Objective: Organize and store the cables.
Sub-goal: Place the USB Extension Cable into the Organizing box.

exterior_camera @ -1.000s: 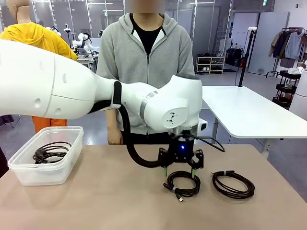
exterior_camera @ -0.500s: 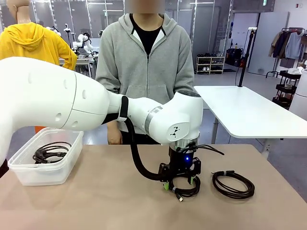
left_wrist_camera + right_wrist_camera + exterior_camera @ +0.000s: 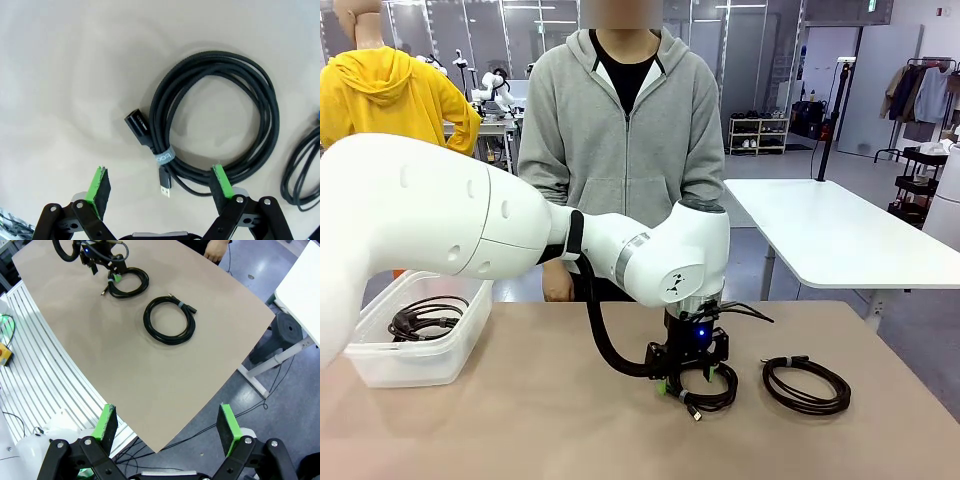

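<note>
Left robot arm low over a coiled black cable on a tan worktop, with a person standing at the far side.

Front view: at centre frame the left gripper [image 3: 695, 378] is down at the worktop [image 3: 520, 420], fingers spread wide and grasping nothing, straddling the middle cable [image 3: 712, 402]. The right-hand cable [image 3: 807, 385] lies just beside it, apart. At left, a clear bin [image 3: 380, 362] holds the binned cable [image 3: 425, 318]. Left wrist view: the left gripper [image 3: 159, 172] shows green fingers [image 3: 99, 184] apart, the middle cable [image 3: 215, 56] lying between and beyond them, bound by a grey strap [image 3: 164, 156]. Right wrist view: the right gripper [image 3: 167, 422], fingers released and empty, hangs high above the worktop's edge; both loose cables lie in the upper left.
</note>
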Robot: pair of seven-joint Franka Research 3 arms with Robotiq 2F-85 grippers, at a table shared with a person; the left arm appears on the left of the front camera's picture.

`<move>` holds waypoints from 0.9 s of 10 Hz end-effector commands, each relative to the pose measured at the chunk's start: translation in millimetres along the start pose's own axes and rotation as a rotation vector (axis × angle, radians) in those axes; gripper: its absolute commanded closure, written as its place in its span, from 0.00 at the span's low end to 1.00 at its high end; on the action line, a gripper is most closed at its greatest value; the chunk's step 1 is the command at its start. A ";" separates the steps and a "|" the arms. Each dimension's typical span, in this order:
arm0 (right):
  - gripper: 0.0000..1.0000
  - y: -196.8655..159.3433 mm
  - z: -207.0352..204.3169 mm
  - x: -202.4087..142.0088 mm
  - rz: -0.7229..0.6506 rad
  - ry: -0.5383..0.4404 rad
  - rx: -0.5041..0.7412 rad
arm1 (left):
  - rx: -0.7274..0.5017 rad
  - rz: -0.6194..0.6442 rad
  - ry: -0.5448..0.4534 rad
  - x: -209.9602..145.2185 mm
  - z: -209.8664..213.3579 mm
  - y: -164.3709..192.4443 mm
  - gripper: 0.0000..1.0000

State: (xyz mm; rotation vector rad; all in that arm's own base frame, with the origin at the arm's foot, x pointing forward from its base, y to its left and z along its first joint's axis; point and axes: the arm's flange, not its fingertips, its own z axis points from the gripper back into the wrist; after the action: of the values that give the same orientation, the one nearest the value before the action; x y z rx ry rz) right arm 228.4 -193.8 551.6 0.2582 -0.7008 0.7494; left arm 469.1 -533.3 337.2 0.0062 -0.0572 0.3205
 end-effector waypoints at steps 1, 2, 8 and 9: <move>0.00 0.9 -0.5 1.7 -0.022 0.013 -0.007 | 0.001 0.046 -0.001 -0.1 -11.4 1.2 0.00; 0.00 0.9 -0.5 1.7 -0.022 0.013 -0.007 | 0.004 0.053 0.014 1.4 -18.7 -0.1 0.00; 0.00 0.9 -0.5 1.7 -0.022 0.013 -0.007 | 0.036 0.066 -0.012 1.1 -34.3 6.7 0.87; 0.00 0.9 -0.5 1.7 -0.022 0.013 -0.007 | 0.020 0.070 -0.014 0.9 -31.3 8.3 1.00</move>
State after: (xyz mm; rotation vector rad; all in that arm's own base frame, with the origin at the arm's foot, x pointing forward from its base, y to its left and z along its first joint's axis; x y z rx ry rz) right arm 228.4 -193.8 551.6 0.2579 -0.7003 0.7492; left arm 476.1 -530.8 308.0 0.0252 -0.0498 0.3673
